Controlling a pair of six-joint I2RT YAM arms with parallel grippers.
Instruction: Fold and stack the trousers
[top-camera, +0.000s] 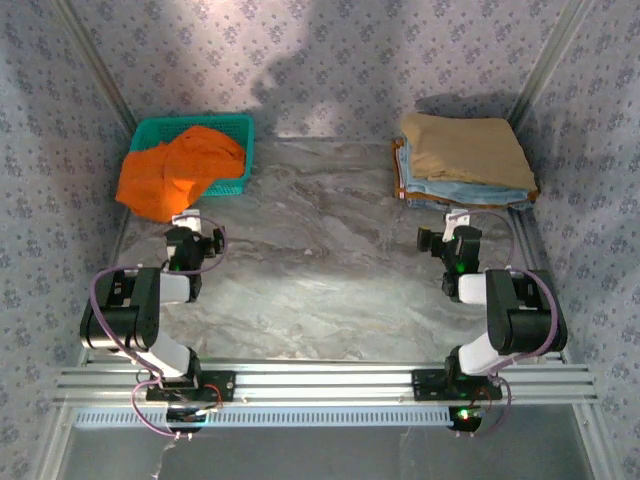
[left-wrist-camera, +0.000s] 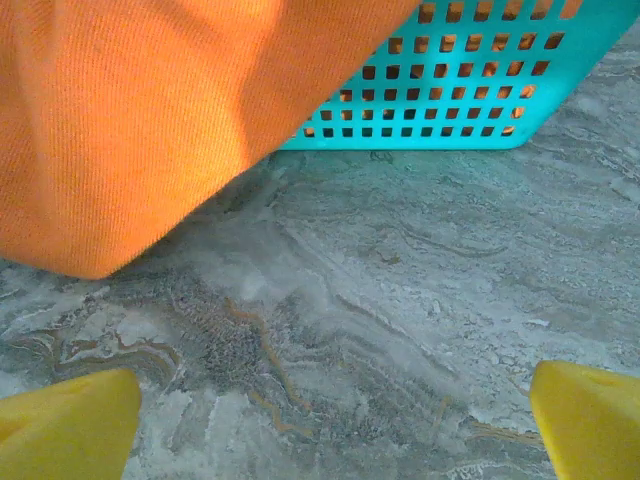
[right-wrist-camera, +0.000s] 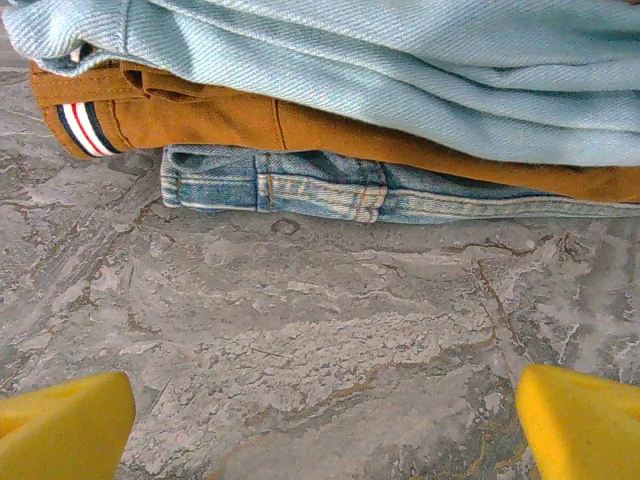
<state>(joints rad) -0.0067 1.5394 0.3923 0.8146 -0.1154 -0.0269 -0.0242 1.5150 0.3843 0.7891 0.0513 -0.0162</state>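
The orange trousers (top-camera: 175, 172) lie bunched in a heap at the far left of the bench (top-camera: 320, 280), half in the teal basket (top-camera: 228, 128) and spilling over its near-left rim onto the marbled top. The left claw (left-wrist-camera: 330, 425) hangs low just short of that heap, its yellow fingers (left-wrist-camera: 60, 430) spread wide with nothing between them. On the right, the right claw (right-wrist-camera: 325, 425) is likewise wide apart and empty, facing a stack of folded garments (top-camera: 465, 160), tan on top, light blue denim beneath.

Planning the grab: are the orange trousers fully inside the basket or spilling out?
Spilling out: the trousers drape over the near-left rim of the teal basket onto the table.
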